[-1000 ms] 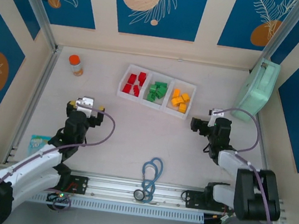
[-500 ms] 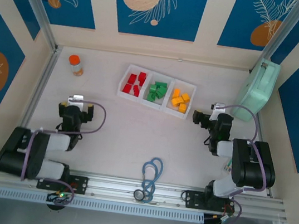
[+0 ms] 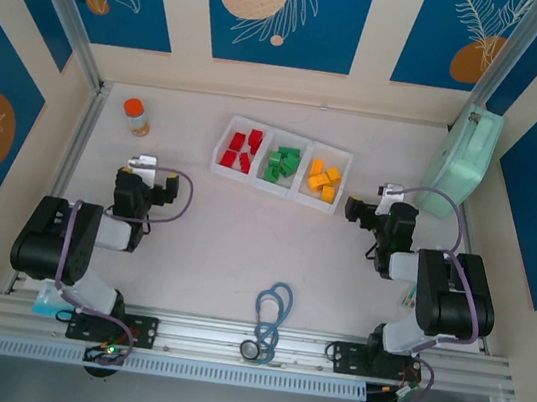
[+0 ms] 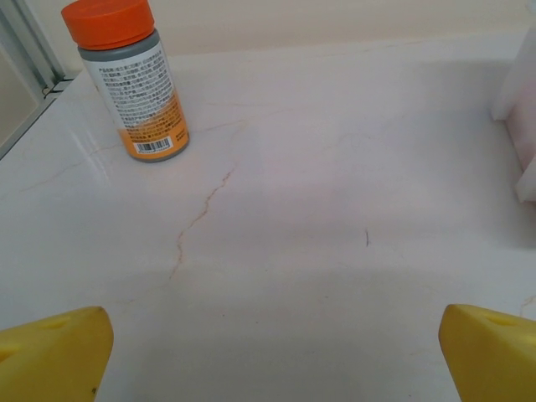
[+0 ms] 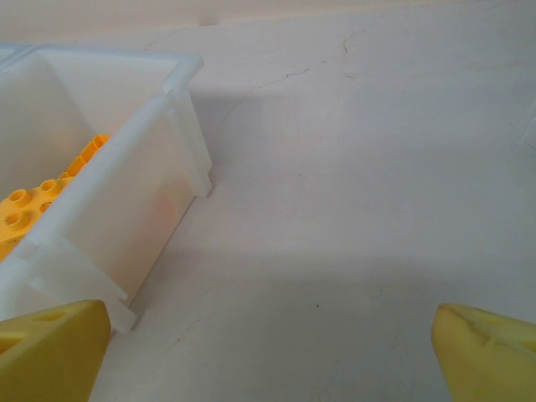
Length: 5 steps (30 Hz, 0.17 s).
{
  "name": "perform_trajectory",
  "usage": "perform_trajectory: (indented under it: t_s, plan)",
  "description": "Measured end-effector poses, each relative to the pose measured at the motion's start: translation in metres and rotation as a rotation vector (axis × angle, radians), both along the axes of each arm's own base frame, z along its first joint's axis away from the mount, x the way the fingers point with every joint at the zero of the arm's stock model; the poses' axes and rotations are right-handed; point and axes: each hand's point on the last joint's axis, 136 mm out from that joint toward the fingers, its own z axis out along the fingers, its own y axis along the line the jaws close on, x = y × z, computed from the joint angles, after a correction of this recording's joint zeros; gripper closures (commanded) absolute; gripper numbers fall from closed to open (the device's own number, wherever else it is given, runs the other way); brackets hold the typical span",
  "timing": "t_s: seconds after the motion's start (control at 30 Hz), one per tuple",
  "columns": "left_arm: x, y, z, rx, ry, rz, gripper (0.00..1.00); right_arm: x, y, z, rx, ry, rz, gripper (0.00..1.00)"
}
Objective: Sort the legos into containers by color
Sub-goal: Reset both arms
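The containers are three joined compartments of a low white tray [image 3: 302, 173] at the table's back centre. Red legos [image 3: 240, 151] fill the left compartment, green legos [image 3: 281, 163] the middle one, orange-yellow legos [image 3: 323, 180] the right one. My left gripper [image 3: 143, 182] hovers above the table, left of the tray, open and empty; in its wrist view [image 4: 276, 360] bare table lies between its yellow fingertips [image 4: 50, 352]. My right gripper [image 3: 363, 213] is open and empty just right of the tray; its wrist view [image 5: 272, 356] shows the tray's corner [image 5: 180, 126] and yellow legos [image 5: 33, 209] inside.
An orange-capped bottle [image 3: 136, 117] [image 4: 126, 79] stands at the back left. A pale mint-green case [image 3: 461, 161] leans on the right wall. A blue looped cord [image 3: 271, 318] lies near the front rail. A small teal packet [image 3: 49, 302] lies by the left arm's base.
Both grippers have shifted a little towards the table's back edge. The left gripper drew back and then moved slightly forward; the right has held still for the last half second. Both stayed open.
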Motion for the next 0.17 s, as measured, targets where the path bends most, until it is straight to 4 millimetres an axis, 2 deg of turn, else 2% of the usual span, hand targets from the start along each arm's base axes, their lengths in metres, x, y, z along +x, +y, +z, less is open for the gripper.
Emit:
perform_trajectory:
  t_s: [0.17]
  plan:
    - [-0.0002,-0.0033,-0.0009,-0.003,0.004,-0.019,0.01,-0.0004,0.0014,-0.0007,0.002,0.004,0.008,0.01]
